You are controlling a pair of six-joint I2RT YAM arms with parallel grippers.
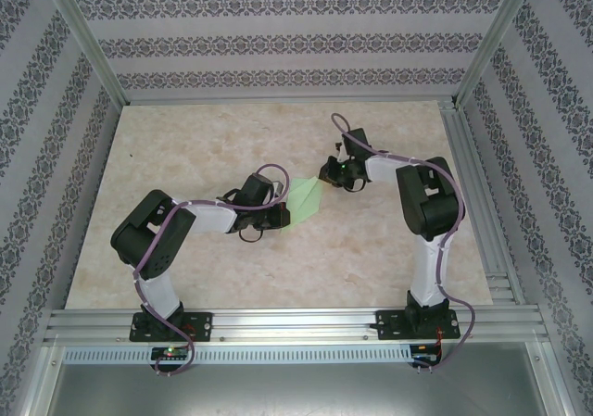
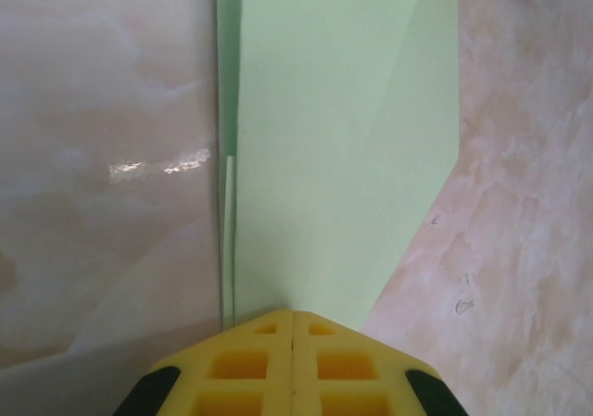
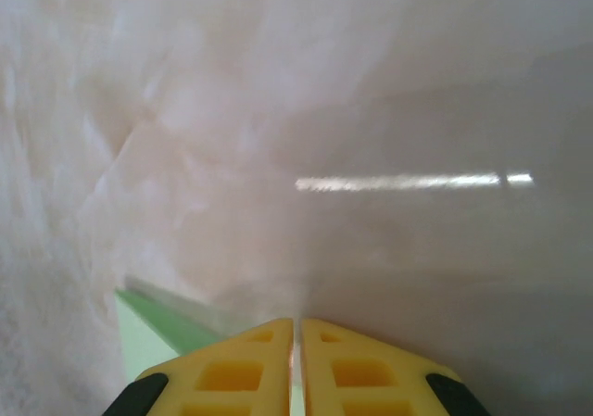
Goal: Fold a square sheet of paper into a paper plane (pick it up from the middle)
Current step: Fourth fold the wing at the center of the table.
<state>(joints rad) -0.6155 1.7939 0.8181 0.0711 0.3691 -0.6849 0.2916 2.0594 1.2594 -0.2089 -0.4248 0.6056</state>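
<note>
paper sheet (image 1: 307, 199): part-folded | left gripper (image 2: 293, 318): at its left tip, fingers pressed together | right gripper (image 3: 296, 323): at its right corner, fingers almost together | holds: cannot tell

Closed hand (image 2: 293, 318) on folded green paper (image 2: 343, 138)

One green paper sheet (image 1: 304, 201), seemingly just one, and two arms (image 1: 199, 214) (image 1: 422, 203).

Lab test cell — aluminium frame (image 1: 296, 319), patterned panels (image 1: 278, 36); marble-look tabletop (image 1: 232, 268)
</note>
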